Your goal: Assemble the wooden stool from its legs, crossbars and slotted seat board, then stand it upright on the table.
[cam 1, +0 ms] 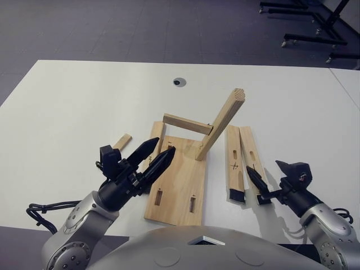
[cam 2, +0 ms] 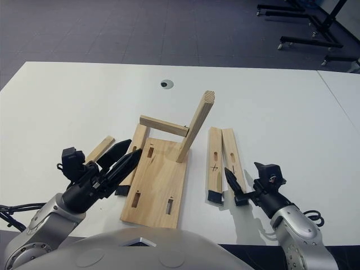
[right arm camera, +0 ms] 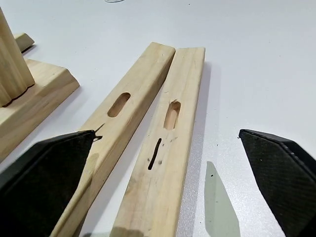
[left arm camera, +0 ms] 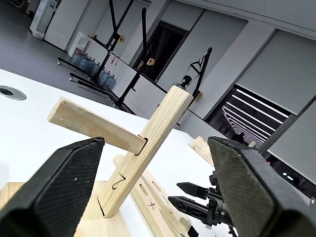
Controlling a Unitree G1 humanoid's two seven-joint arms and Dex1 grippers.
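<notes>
With the left jaws spread by the seat board (cam 1: 177, 180) flat on the desk (cam 1: 84, 101) and the right jaws spread beside two loose legs (cam 1: 234, 157), we risk nudging the leaning leg (cam 1: 222, 124) and levering it and its crossbar (cam 1: 187, 124) loose.

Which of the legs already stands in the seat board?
The leg with a crossbar in its side: it rises tilted from the far right corner of the seat board. The other legs lie flat.

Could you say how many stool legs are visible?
4: tilted leg in the seat board, two legs side by side right of it, one leg along its left edge, partly behind the left gripper.
</notes>
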